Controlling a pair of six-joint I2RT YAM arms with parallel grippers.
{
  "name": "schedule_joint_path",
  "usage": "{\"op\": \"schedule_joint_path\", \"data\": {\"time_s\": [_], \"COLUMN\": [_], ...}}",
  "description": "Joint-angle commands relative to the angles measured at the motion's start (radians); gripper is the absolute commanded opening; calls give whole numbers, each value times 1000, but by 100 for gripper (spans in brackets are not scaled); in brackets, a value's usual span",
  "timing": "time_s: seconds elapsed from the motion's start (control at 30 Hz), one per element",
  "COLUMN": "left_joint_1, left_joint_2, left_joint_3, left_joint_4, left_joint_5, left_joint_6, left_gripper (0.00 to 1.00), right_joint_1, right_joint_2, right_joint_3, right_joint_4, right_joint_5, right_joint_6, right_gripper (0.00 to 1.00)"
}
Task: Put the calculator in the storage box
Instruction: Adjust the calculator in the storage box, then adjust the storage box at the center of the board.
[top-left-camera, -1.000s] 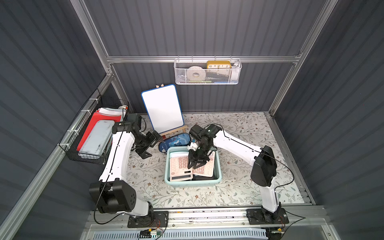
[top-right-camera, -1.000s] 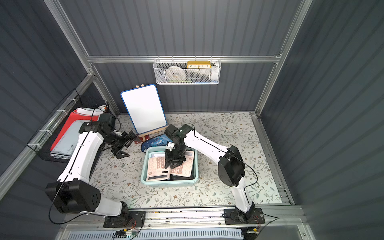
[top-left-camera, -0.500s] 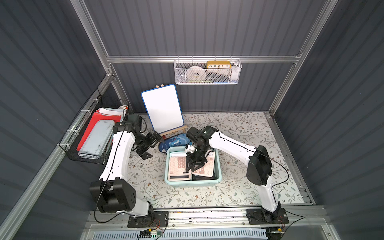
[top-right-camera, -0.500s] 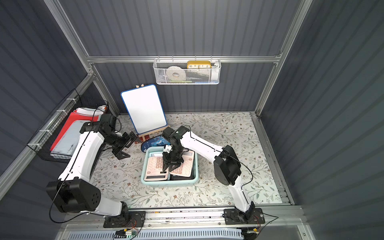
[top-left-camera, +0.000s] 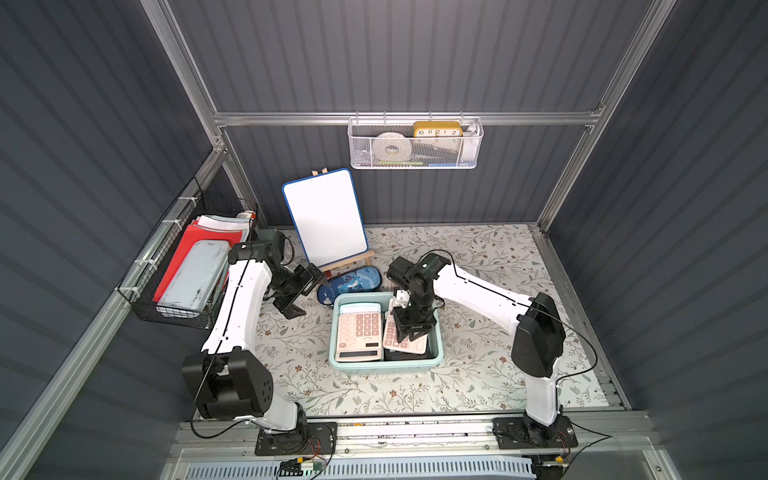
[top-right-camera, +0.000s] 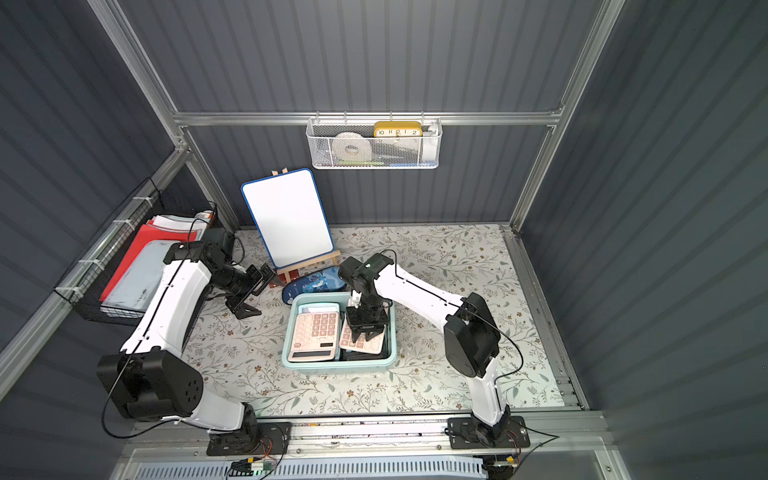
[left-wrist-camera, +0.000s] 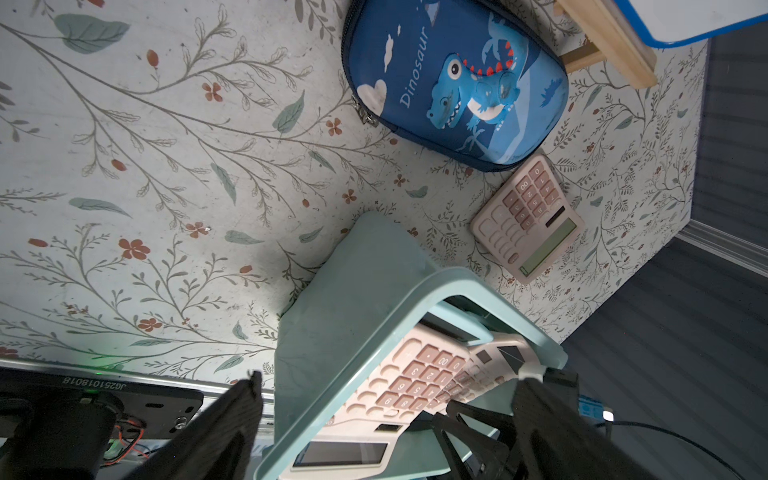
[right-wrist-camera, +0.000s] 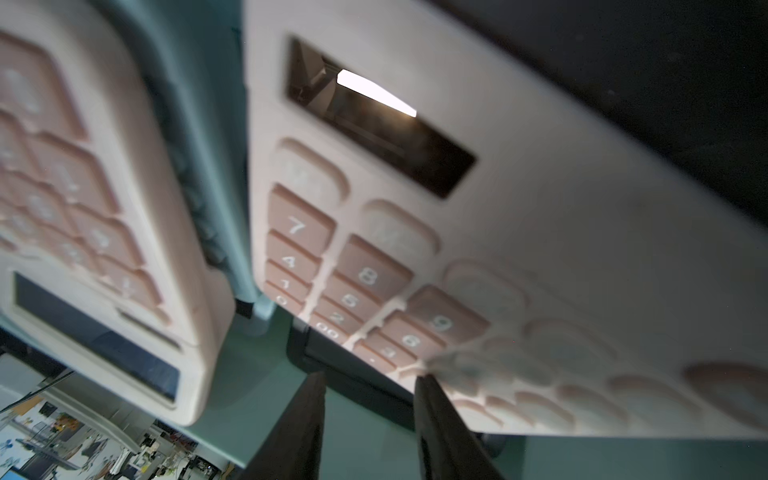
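The mint storage box (top-left-camera: 386, 365) sits on the floral mat (top-left-camera: 478, 365) at the middle of the table. A large pink calculator (top-left-camera: 358, 332) lies flat in its left half, display toward the near side. In the right half another large pink calculator (top-left-camera: 409, 345) rests tilted, keys up, on a flat black item (top-left-camera: 405, 356) that cannot be identified.

The right gripper (top-left-camera: 410, 332) points down into the box over this calculator. In the right wrist view its fingers (right-wrist-camera: 299, 428) stand a little apart with the black item and the box floor between them. One fingertip sits at the calculator's edge; whether it touches cannot be told.

The left gripper (top-left-camera: 305, 291) hangs just left of the box's far left corner. Its fingers are spread wide and hold nothing.

A blue dinosaur pencil case (top-left-camera: 349, 282) lies just beyond the box's far side. The left wrist view shows a third calculator (left-wrist-camera: 528, 220) outside the box, flat on the mat just beside that case.

A whiteboard (top-left-camera: 324, 220) stands on a wooden easel at the far left. A white mesh basket (top-left-camera: 415, 156) hangs on the back wall, and a black wire basket (top-left-camera: 174, 309) on the left wall holds red folders.
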Motion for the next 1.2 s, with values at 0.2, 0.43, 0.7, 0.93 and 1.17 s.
{"op": "schedule_joint_path", "data": {"time_s": [0.2, 0.43, 0.7, 0.93, 1.17], "left_joint_1": [5, 4, 4, 2, -69], "left_joint_2": [23, 25, 22, 19, 44], "left_joint_3": [33, 27, -43, -149, -171], "left_joint_4": [-32, -32, -14, -11, 64], "left_joint_5": [14, 39, 130, 187, 267], "left_joint_6": [27, 24, 65, 73, 26], "left_gripper": [99, 99, 99, 99, 99], "right_joint_1": [-21, -57, -168, -189, -192], "right_joint_2": [-52, -102, -244, -243, -175], "right_joint_3": [29, 139, -49, -146, -141], "right_joint_4": [-138, -81, -36, 24, -26], "right_joint_5": [231, 154, 190, 54, 87], "right_joint_6": [-12, -10, 25, -46, -77], "right_gripper": [39, 40, 46, 57, 42]}}
